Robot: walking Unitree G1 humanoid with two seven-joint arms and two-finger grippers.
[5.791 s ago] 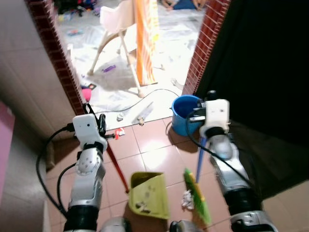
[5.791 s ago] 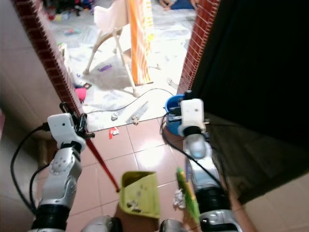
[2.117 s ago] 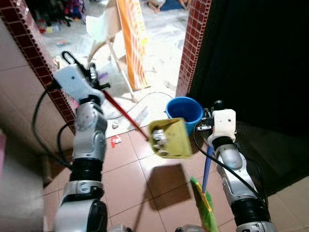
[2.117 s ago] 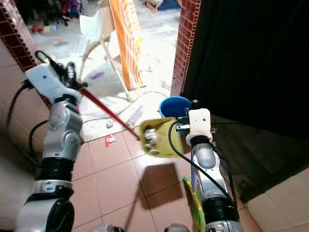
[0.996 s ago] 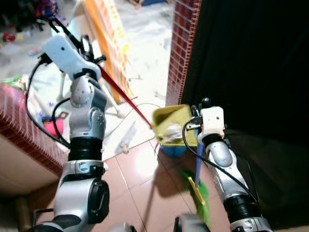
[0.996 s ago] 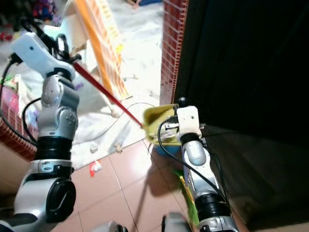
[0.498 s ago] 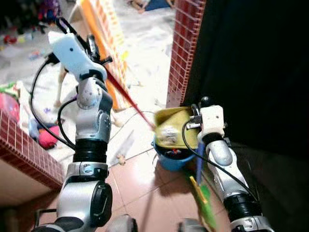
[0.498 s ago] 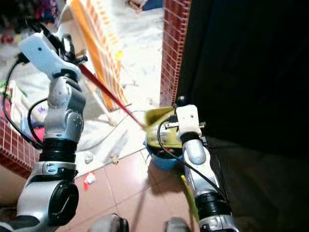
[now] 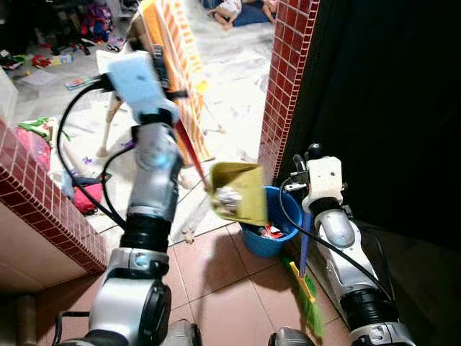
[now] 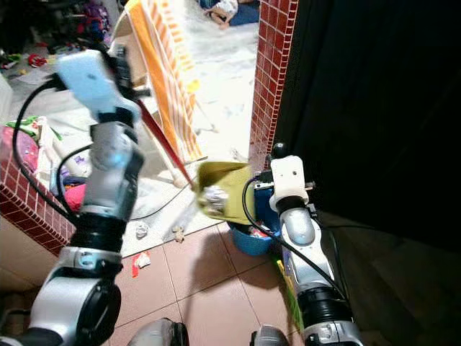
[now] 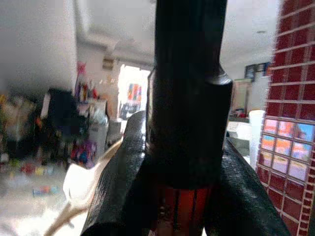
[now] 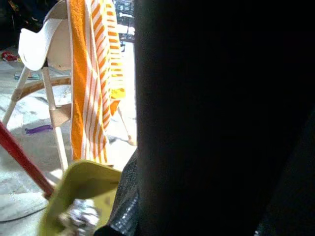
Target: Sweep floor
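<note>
Robot tips a yellow plastic dustpan (image 9: 240,193) over one round blue bucket (image 9: 277,232).

The left gripper (image 11: 184,196) clamps the dustpan's long red handle (image 9: 189,154), which slants down from upper left to the pan, mouth facing up. The right gripper (image 9: 305,184) is clasped around an upright blue-handled green broom (image 9: 306,277). Terracotta floor tiles (image 9: 216,277), red brick pillar (image 9: 284,79).

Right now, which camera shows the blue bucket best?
The left eye view: the blue bucket shows its rim and the trash inside, under the raised yellow dustpan. The right eye view has the right arm hiding more of it.
</note>
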